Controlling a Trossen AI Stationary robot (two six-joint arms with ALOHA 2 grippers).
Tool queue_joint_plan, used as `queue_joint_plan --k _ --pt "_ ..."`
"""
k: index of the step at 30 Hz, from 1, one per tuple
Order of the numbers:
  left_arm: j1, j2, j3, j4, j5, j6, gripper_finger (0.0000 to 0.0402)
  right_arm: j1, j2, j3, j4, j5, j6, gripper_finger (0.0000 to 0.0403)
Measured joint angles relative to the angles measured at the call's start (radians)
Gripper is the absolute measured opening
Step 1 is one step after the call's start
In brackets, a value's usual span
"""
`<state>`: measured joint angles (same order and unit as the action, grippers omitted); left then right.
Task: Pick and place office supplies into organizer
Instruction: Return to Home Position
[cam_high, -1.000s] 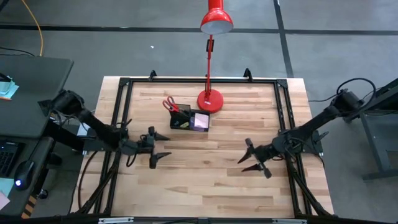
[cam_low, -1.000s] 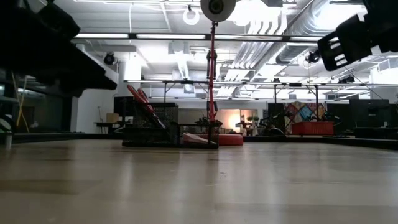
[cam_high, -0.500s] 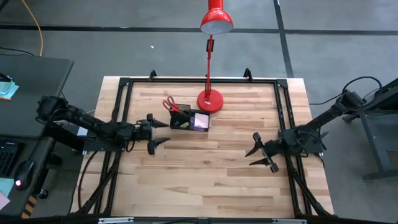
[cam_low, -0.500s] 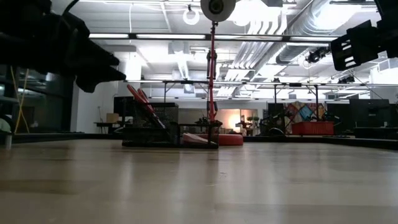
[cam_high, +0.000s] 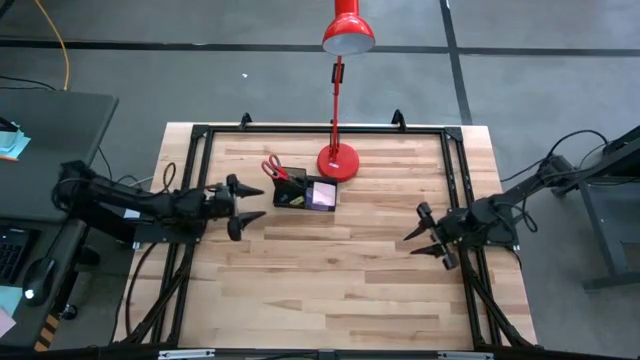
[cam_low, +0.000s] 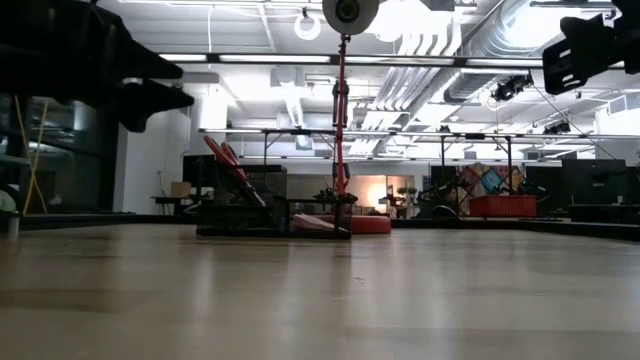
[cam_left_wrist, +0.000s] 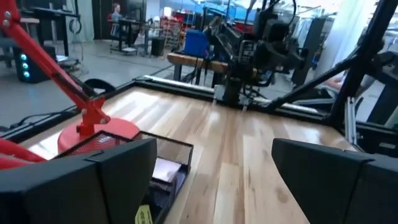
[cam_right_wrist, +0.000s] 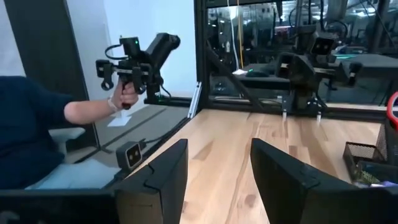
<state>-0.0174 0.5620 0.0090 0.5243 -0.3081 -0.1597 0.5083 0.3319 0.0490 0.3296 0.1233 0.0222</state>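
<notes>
The black mesh organizer (cam_high: 303, 192) stands at the table's far middle, beside the red lamp's base. Red-handled scissors (cam_high: 273, 168) stick up out of its left compartment, leaning left, as the low view shows (cam_low: 228, 165). A pink sticky-note pad (cam_high: 322, 195) lies in its right compartment. A small yellow block (cam_left_wrist: 143, 216) shows inside the mesh wall (cam_left_wrist: 171, 158). My left gripper (cam_high: 256, 203) hangs open and level, left of the organizer and pointing toward it. My right gripper (cam_high: 408, 244) hangs open near the table's right side, pointing left. Neither holds anything.
The red desk lamp stands with its base (cam_high: 338, 160) right of the organizer and its shade (cam_high: 347, 35) beyond the far edge. A black frame rail (cam_high: 320, 128) runs around the table. A person's hand with a controller (cam_right_wrist: 127, 87) shows beyond the table.
Both arms have drawn back and risen a little, still open. My left gripper has swung toward the table's far edge and now points at the organizer's left side. My right gripper has gone toward the right edge. The organizer and its contents have not moved.
</notes>
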Motion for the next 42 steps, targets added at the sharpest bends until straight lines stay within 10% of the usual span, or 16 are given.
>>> queue_joint_plan --k 21,31,36,42 --pt "-0.002 -0.553 0.0 -0.472 0.038 -0.023 0.0312 -0.065 -0.316 0.0 -0.244 -0.037 -0.006 0.0167" --pt "-0.002 -0.545 0.001 -0.467 0.016 -0.001 0.0312 -0.157 -0.331 -0.001 -0.378 0.086 -0.007 0.0167" --pt "-0.002 -0.53 0.001 -0.474 0.055 0.061 0.0312 -0.216 -0.314 -0.011 -0.385 -0.186 -0.085 0.0167" --pt "-0.002 -0.466 0.001 -0.472 0.036 0.098 0.0312 -0.235 -0.307 -0.015 -0.379 -0.125 -0.111 0.0167"
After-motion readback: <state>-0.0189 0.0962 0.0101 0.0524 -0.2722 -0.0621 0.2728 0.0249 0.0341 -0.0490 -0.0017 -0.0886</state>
